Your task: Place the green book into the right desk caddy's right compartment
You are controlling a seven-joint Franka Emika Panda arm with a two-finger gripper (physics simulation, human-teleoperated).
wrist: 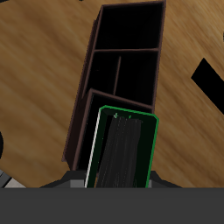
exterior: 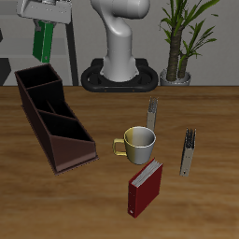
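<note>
Wooden desk (exterior: 201,112) with a potted plant (exterior: 182,37) behind it and the robot's base at the back. Gripper (exterior: 47,21) hangs high above the back end of the desk caddy (exterior: 51,117), closed on the green book (exterior: 43,42), which dangles below it, clear of the desk. Wrist view: book (wrist: 124,149) seen end-on, directly over the caddy (wrist: 122,79), hiding part of one end bay; which bay cannot be told for certain. Elsewhere on the desk: mug (exterior: 138,142), dark red book (exterior: 145,185), two small grey upright pieces (exterior: 189,152). Judged status: pickup and carry done; left to do are final alignment over the right compartment, lowering, and release.
</note>
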